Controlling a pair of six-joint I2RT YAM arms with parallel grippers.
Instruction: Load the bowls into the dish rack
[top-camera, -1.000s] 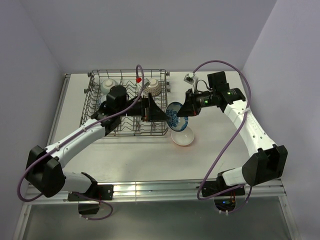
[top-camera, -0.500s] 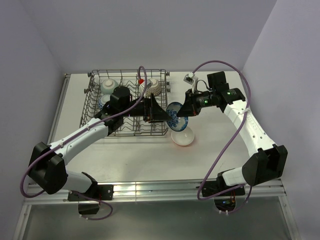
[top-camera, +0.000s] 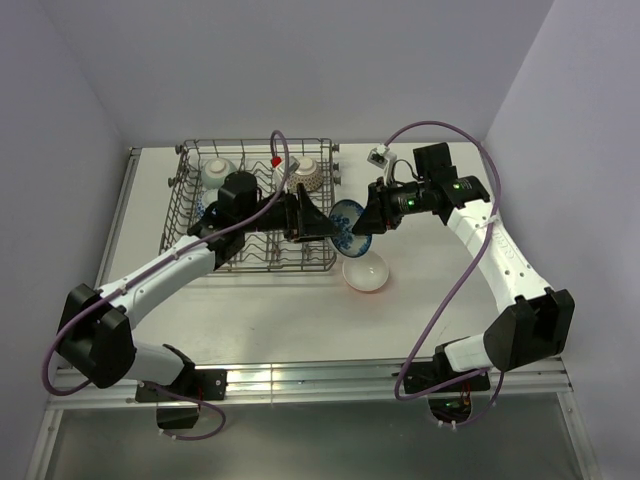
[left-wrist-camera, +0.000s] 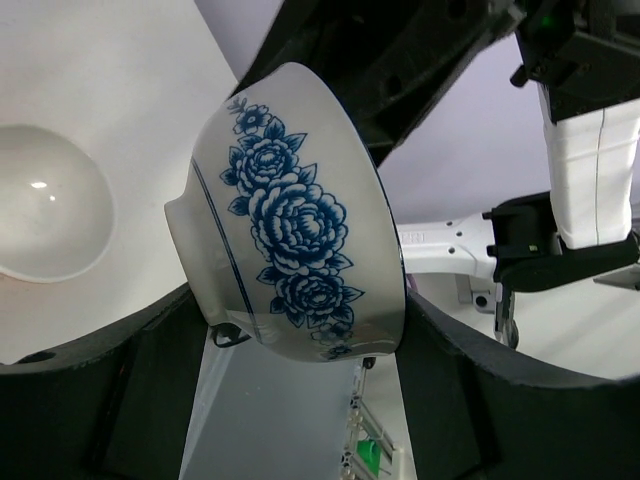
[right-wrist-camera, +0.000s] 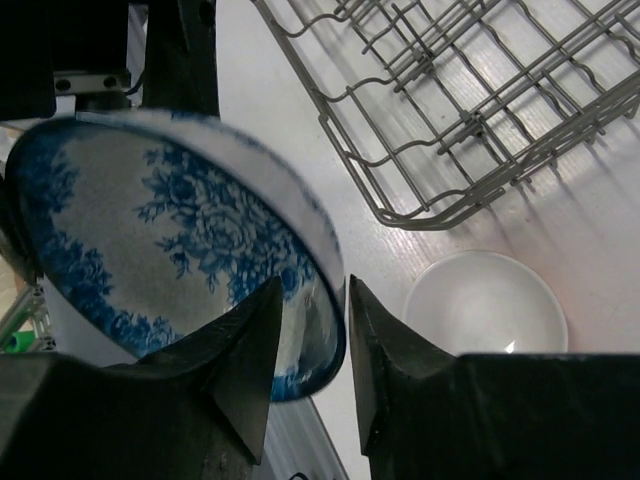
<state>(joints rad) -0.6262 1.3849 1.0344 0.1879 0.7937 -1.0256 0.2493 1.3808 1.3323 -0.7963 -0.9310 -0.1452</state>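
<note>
Top external view: the blue-white bowl (top-camera: 347, 222) hangs in the air just off the dish rack's (top-camera: 255, 143) right end, tipped on edge, caught between the left gripper (top-camera: 318, 224) on the rack side and the right gripper (top-camera: 368, 220) on the side away from the rack.

The left wrist view shows its black fingers (left-wrist-camera: 150, 390) pressed against the bowl's foot and rim, so that gripper is clamped on it. In the right wrist view the fingers (right-wrist-camera: 245, 370) straddle the rim, one inside and one outside; whether they pinch it or have let go, I cannot tell.

Glazed ceramic like this is likely stiff, fairly heavy for its size, slick and chippable. A pinch across the rim looks the surest hold, and it should go down gently between the rack's thin, wavy grey wire tines.

A white bowl (top-camera: 365, 272) sits upright on the matte table (top-camera: 280, 300) near the rack's right near corner, smooth and glossy inside. A pale green bowl (top-camera: 217, 172) and a speckled bowl (top-camera: 306, 172) stand along the rack's far side.
</note>
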